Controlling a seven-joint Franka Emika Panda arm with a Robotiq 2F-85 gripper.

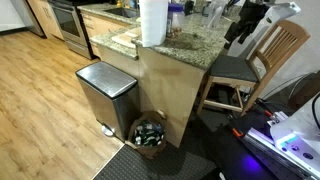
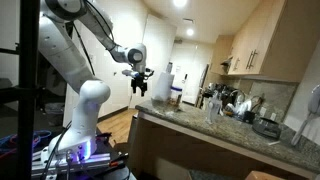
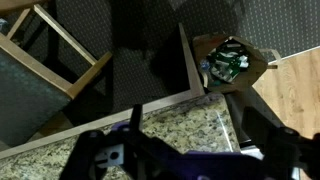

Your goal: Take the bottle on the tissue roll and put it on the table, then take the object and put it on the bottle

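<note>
A tall white tissue roll (image 1: 152, 22) stands upright on a speckled granite counter (image 1: 185, 48), near the corner above the pedal bin (image 1: 105, 90). The picture's upper edge cuts off the roll's top, so whatever sits on it cannot be seen there. In an exterior view the roll (image 2: 161, 88) shows just behind the gripper (image 2: 140, 88), too blurred to tell what tops it. Just beside the roll, further along the counter, stands a small blue-topped container (image 1: 176, 14) (its contents cannot be made out).

The black gripper (image 1: 238, 30), on a white robot arm (image 2: 85, 35), hangs above the counter's far end, by the edge nearest a wooden chair (image 1: 275, 50), well apart from the roll. In the wrist view the gripper (image 3: 180, 150) has its fingers (image 3: 265, 135) spread wide with nothing between them. Below it lie a corner of the counter (image 3: 170, 125) and, past the edge, the chair (image 3: 60, 50).

On the wood floor (image 1: 45, 90), against the counter's light wood base, the steel pedal bin has its lid shut. Beside it, at the base's corner, is an open brown container (image 1: 150, 143) (box or bag, hard to tell) filled with bottles (image 1: 150, 128). In the wrist view the same container (image 3: 255, 62) is seen from above, with green and dark bottles (image 3: 225, 62) packed inside.
</note>
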